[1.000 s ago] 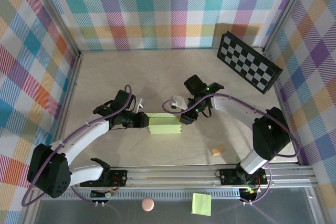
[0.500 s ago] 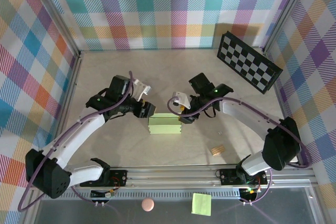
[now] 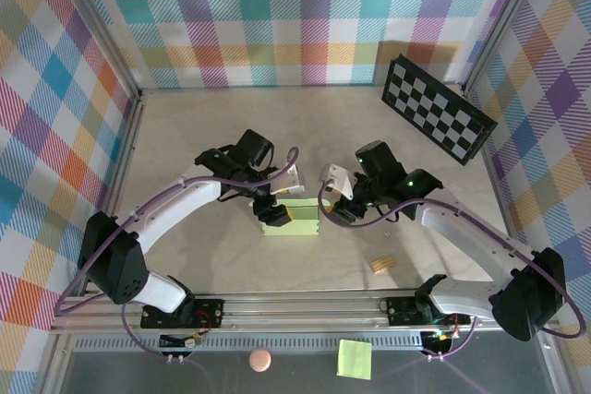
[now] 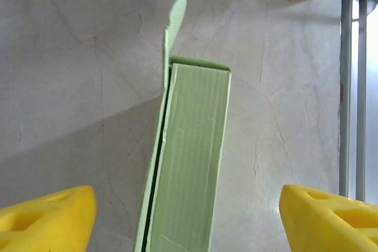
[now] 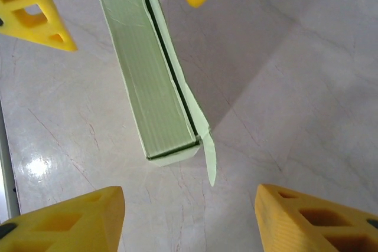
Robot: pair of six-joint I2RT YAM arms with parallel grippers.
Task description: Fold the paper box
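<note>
The paper box (image 3: 294,219) lies on the table as a long pale-green closed block. In the left wrist view the paper box (image 4: 190,157) runs up the middle, and a loose rounded flap (image 4: 175,22) sticks out at its far end. My left gripper (image 4: 189,219) is open above the box's left end, its yellow fingers (image 4: 47,216) wide on either side without touching it; from above, this left gripper (image 3: 277,210) hangs over that end. My right gripper (image 5: 192,219) is open and off the box's right end, where the paper box (image 5: 150,81) shows the same flap (image 5: 209,160). Seen from above, the right gripper (image 3: 334,208) is beside the box.
A checkerboard panel (image 3: 437,117) leans at the back right. A small wooden block (image 3: 381,266) lies right of the box, near the front rail (image 3: 305,306). A green sticky note (image 3: 355,358) and a pink ball (image 3: 260,360) sit below the rail. Plaid walls enclose the table.
Both grippers have opened and let go of the box's ends. The left gripper swung up and over the left end; the right gripper drew back to the right. The box stayed put.
</note>
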